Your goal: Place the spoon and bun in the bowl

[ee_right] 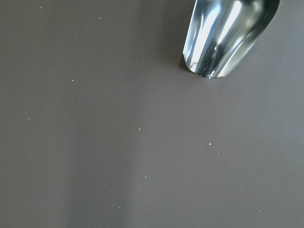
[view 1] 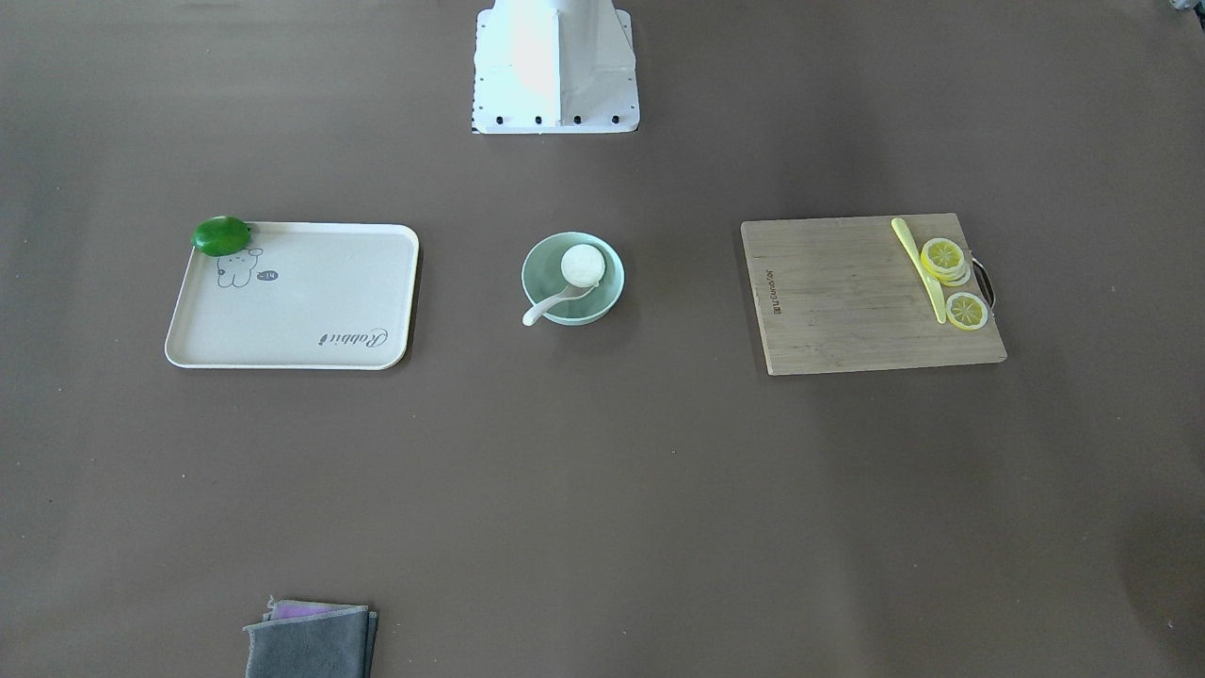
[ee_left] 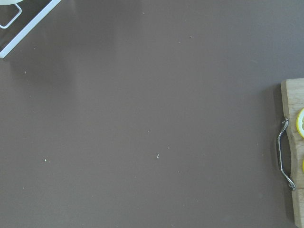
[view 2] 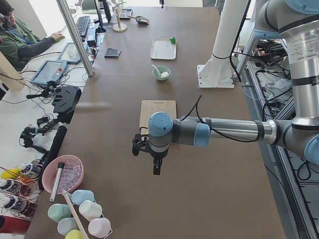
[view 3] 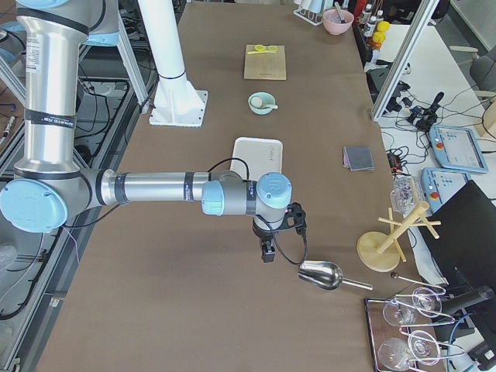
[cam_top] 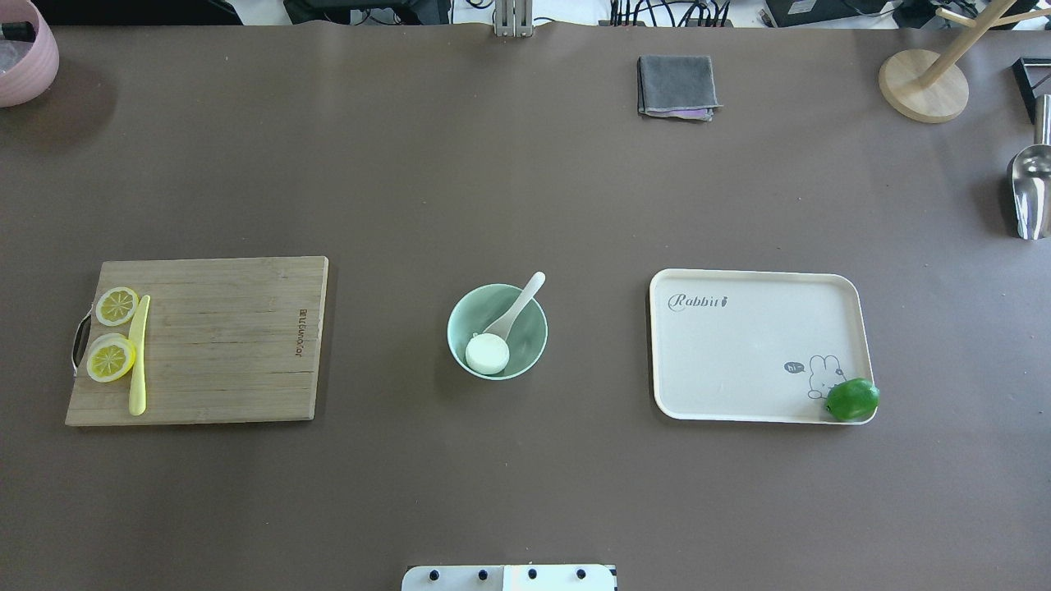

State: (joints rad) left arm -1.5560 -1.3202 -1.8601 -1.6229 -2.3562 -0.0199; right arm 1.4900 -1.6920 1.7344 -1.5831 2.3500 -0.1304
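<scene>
The mint-green bowl stands at the table's middle, also in the front-facing view. The white bun lies inside it. The white spoon rests in the bowl with its scoop by the bun and its handle sticking out over the rim. My left gripper hangs over bare table beyond the cutting board, far from the bowl. My right gripper hangs near the metal scoop, also far from the bowl. Both show only in the side views, so I cannot tell whether they are open or shut.
A wooden cutting board holds lemon slices and a yellow-green knife. A cream tray has a green lime at its corner. A grey cloth, a metal scoop, a wooden rack and a pink bowl stand at the far edges.
</scene>
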